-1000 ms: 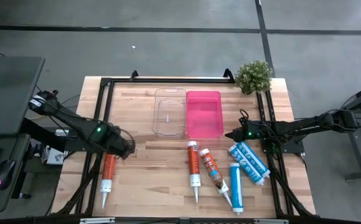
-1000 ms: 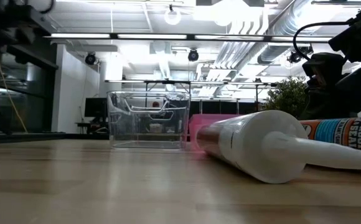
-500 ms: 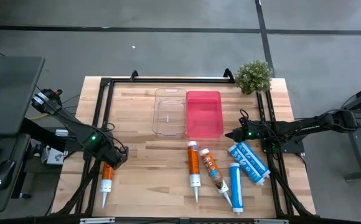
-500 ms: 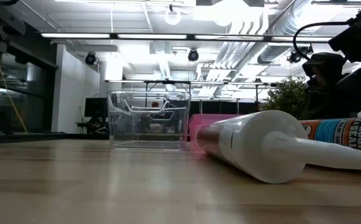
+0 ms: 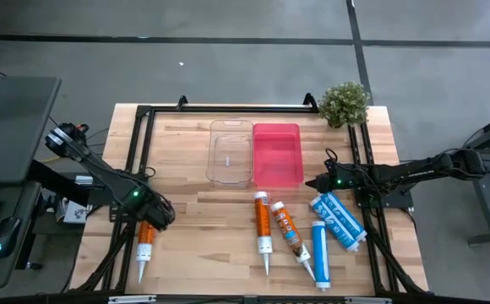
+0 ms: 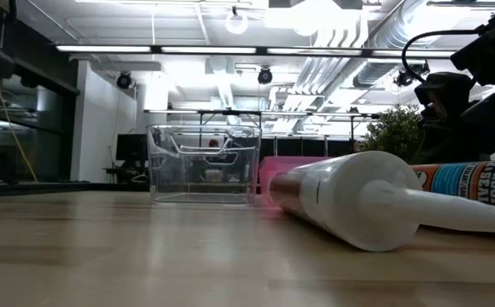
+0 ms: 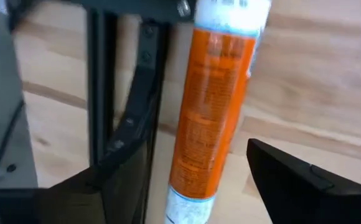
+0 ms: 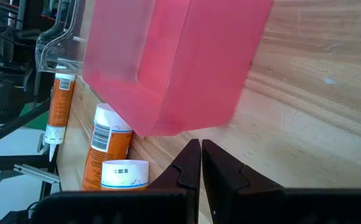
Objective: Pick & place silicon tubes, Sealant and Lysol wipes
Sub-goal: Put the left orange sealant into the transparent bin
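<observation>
Orange sealant tube point(image 7: 213, 106) lies flat, white-capped, on table point(image 5: 211, 236).

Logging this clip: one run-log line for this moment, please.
left gripper: open, straddling orange tube | right gripper: shut, beside pink bin | bins hold nothing

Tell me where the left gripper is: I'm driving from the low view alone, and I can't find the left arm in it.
Observer: The left gripper is at the table's left side, over the flat end of the orange tube that lies there.
Operator: Is it gripping that tube?
Observer: No. In the left wrist view its fingers are open, one on each side of the tube.
Operator: And the right gripper?
Observer: The right gripper is shut and waits beside the pink bin, holding nothing.
</observation>
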